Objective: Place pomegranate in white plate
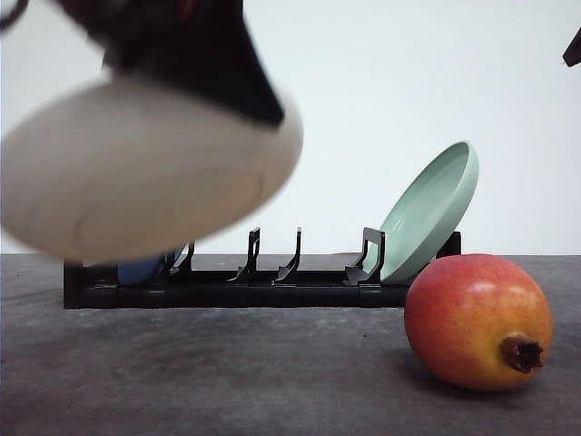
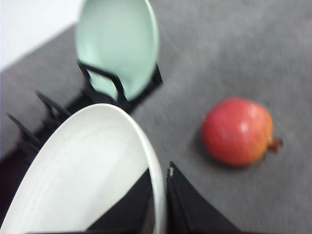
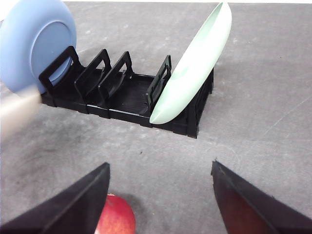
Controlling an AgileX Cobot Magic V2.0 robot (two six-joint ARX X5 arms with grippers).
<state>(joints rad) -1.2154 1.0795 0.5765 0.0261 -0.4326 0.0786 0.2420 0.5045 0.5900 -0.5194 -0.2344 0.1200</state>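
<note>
In the front view the white plate [image 1: 136,168] fills the upper left of the frame, blurred and tilted, lifted clear of the gray table [image 1: 227,372]. The left gripper [image 1: 195,54] is the dark shape above it, clamped on the plate's upper rim. The left wrist view shows the same grip: the plate [image 2: 92,170] sits at the lower left of that frame with its rim pinched between the two black fingers [image 2: 195,209] at the bottom edge.

The pomegranate [image 1: 477,320] rests on the table at the lower right of the front view, its brown crown stub pointing toward the right. It lies well apart from the raised plate and the left gripper, lower and to the right of them. In the left wrist view it [image 2: 237,130] sits right of center, apart from the plate rim.

Behind, a black dish rack [image 1: 236,282] spans the middle of the front view. A pale green plate [image 1: 434,207] leans in its right end, just above and behind the fruit, and a blue plate [image 3: 34,44] stands at its left end.

In the right wrist view the right gripper [image 3: 161,204] has its black fingers spread wide at the bottom of the frame, holding nothing. The pomegranate [image 3: 114,217] shows at the bottom edge just beside the finger on that frame's left.
</note>
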